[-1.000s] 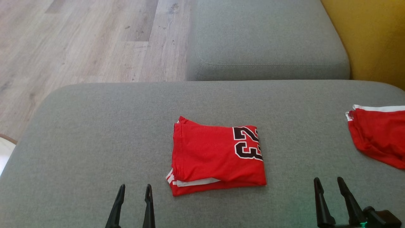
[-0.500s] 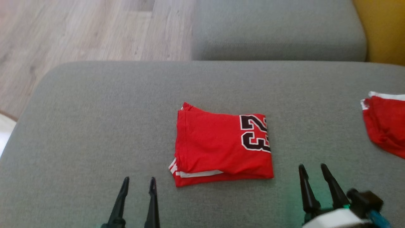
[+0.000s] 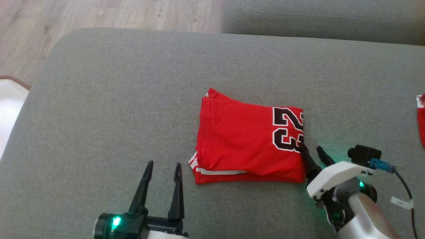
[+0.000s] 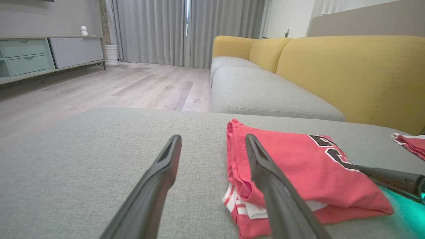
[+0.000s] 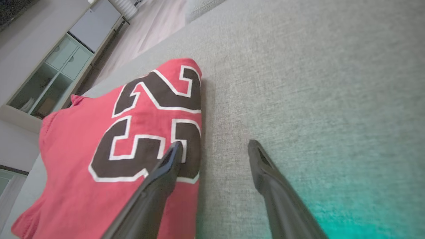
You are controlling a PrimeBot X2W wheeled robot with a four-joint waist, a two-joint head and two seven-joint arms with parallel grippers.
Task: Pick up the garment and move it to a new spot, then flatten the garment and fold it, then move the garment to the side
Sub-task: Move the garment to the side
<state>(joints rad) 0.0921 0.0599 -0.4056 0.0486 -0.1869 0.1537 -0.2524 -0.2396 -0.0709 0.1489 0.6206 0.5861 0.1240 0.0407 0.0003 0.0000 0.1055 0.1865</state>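
Two grippers flank the garment [image 3: 245, 142], a red jersey folded into a rough rectangle with layered edges, a black white-outlined "23" at its right side and white striped trim poking out at the near-left corner, lying mid-cushion on the grey coarse-weave sofa seat [image 3: 116, 99]. Left gripper [image 3: 164, 163] sits by that near-left corner, tapered dark fingers spread and empty; right gripper [image 3: 310, 146] is spread too, holding nothing, straddling the garment's right edge with one finger over the numerals and the other over bare upholstery, contact unclear. Another red cloth [image 3: 421, 116] lies at far right.
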